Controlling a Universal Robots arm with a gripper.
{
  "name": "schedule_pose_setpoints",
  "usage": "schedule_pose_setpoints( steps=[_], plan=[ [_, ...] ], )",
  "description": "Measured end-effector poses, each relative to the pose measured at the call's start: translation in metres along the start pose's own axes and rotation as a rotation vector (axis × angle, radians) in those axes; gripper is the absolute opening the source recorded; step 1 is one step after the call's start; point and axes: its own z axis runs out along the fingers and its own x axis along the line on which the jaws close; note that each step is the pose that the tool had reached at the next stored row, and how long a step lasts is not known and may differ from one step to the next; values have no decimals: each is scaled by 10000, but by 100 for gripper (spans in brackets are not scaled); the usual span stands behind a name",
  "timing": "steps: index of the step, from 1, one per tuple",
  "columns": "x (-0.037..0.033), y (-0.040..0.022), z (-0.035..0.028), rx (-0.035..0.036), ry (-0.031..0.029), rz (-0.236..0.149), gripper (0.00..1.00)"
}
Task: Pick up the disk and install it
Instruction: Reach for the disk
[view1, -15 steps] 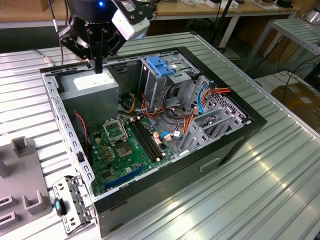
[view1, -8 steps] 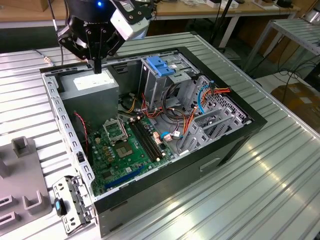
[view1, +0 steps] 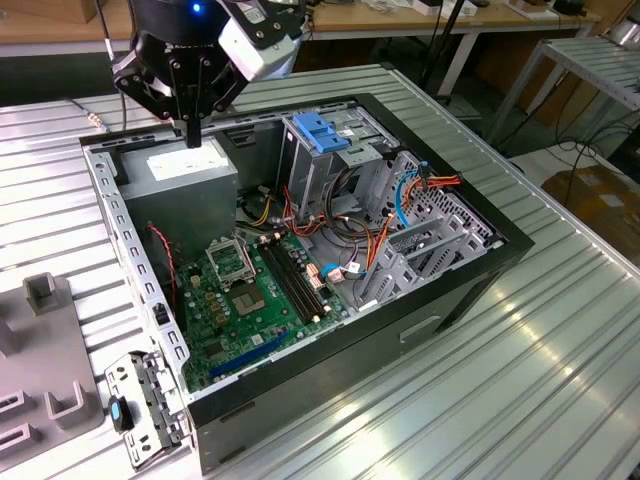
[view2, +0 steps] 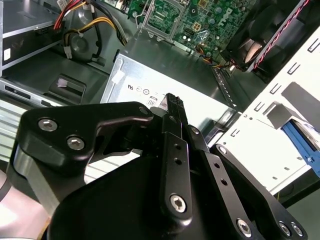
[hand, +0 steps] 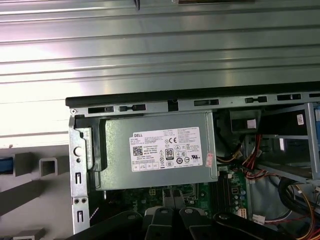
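Ribbed metal table (view1: 560, 380) w/ open PC case (view1: 330, 385); grey fixture (view1: 40, 350) at the exterior view's left.

Beside the end effector (view1: 192, 140), open room above the motherboard (view1: 240, 300) is hemmed by power supply (view1: 170, 187), drive cage (view1: 305, 180) and cables (view1: 350, 237).

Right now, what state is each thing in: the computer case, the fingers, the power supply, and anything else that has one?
Computer case: lying on its side, side panel off, interior exposed.
Gripper: fingers shut, holding nothing, above the power supply.
Power supply: mounted in the case's corner, label facing up.
Processor socket: bare, no cooler on it.
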Motion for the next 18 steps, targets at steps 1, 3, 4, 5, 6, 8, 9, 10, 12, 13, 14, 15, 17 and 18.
schedule_pose_setpoints(
  steps=[1,3,4,5,6,8,9,10,12,13,14,15,17,18],
  plan=[
    [2,0,0,0,0,0,11],
    [8,-1,0,0,0,0,11],
    [10,-1,0,0,0,0,11],
    [14,-1,0,0,0,0,11],
    [18,-1,0,0,0,0,11],
    [22,-2,-1,0,0,0,11],
    [24,-2,-1,0,0,0,11],
    [26,-2,-1,0,0,0,11],
    [32,-2,-1,0,0,0,11],
    [36,-3,-1,0,0,0,11],
    [38,-3,-1,0,0,0,11],
    [40,-3,-1,0,0,0,11],
    [44,-3,-1,0,0,0,11],
    [46,-4,-1,0,0,0,11]
  ],
)
